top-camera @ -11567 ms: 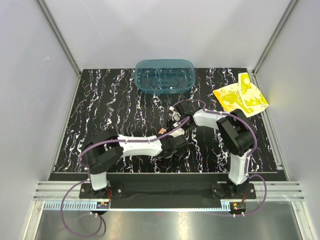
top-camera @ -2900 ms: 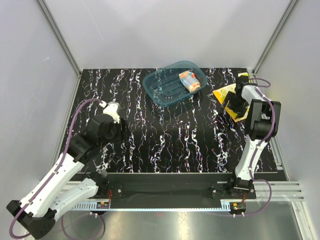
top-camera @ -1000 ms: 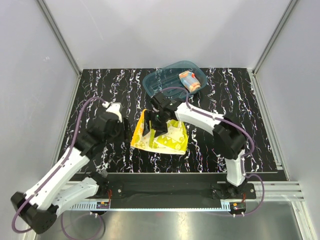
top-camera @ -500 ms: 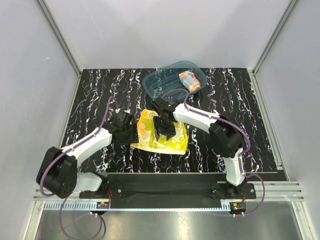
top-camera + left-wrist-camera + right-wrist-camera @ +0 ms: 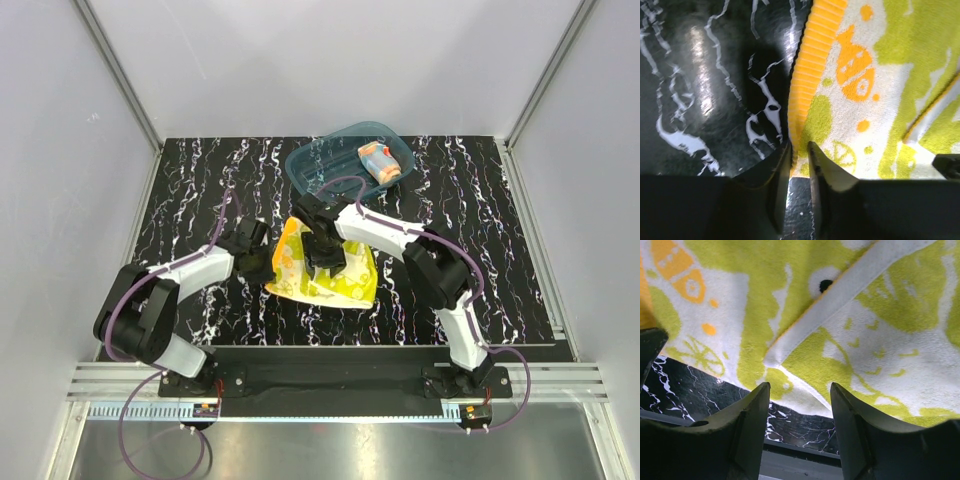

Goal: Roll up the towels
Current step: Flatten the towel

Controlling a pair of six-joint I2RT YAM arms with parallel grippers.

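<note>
Left arm has swung in from 9 o'clock since 1 s ago; left gripper [image 5: 270,266] now sits at the 9 o'clock edge of the yellow towel [image 5: 352,282], where before it stood clear of the cloth. Its jaws have narrowed over the same interval.

- Yellow towel: at table [image 5: 480,220] centre, slightly toward 6 o'clock. Partly spread, with 1 flap folded over the middle and the 9 o'clock side lifted.
- Left gripper, wrist view: fingers [image 5: 775,190] nearly together, with the towel's orange ribbed hem [image 5: 807,65] running down into the narrow gap between the tips. Reads as still closing on the hem.
- Right gripper [image 5: 326,260]: over the towel's middle, reaching in from 3 o'clock. Wrist view shows the fingers [image 5: 747,430] well apart above the cloth, with a fold edge lying between them and nothing clamped.
- Rolled towel [image 5: 379,162]: blue with orange, lying in the 3 o'clock end of the tub [image 5: 320,172].
- Tub: at 12 o'clock of the table, skewed, just beyond the yellow towel.
</note>
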